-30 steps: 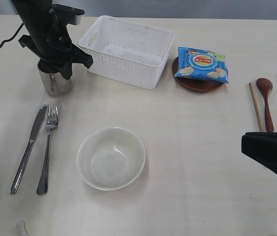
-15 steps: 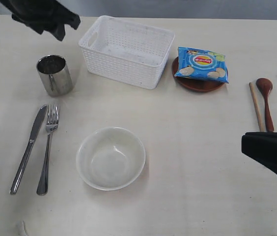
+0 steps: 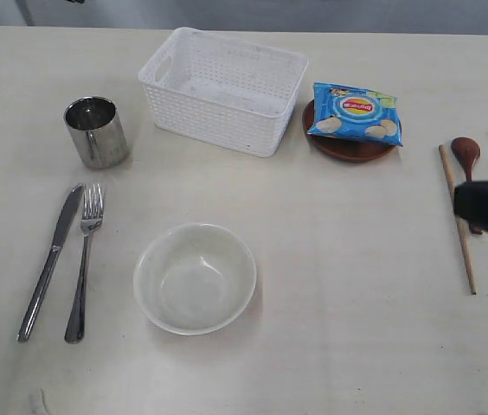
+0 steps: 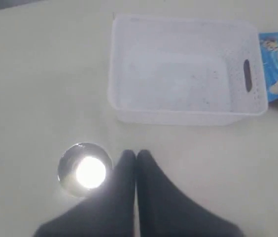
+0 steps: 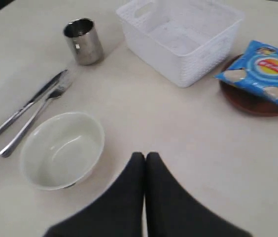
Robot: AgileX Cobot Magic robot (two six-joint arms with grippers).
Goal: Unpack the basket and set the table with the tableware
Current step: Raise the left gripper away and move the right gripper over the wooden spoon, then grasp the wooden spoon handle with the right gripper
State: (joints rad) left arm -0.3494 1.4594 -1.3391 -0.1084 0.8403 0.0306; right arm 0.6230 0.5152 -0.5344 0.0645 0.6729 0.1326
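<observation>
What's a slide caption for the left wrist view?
Shut left gripper hovering near the steel cup and the empty white basket.

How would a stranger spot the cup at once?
Find the white basket near the top of the exterior view. Left of it, standing apart, is the cup, above the knife and fork. It alone is a shiny, upright steel cylinder.

Basket (image 3: pixel 223 89) at back centre of table (image 3: pixel 356 311). Cup (image 3: pixel 97 131) left of it. Knife (image 3: pixel 49 259) and fork (image 3: pixel 84 259) side by side in front of cup, knife outermost. Bowl (image 3: pixel 195 277) right of fork. Chips bag (image 3: pixel 354 113) on plate (image 3: pixel 348 151), just right of basket. Spoon (image 3: pixel 466 151) between chopsticks (image 3: pixel 452 186), far right.
</observation>
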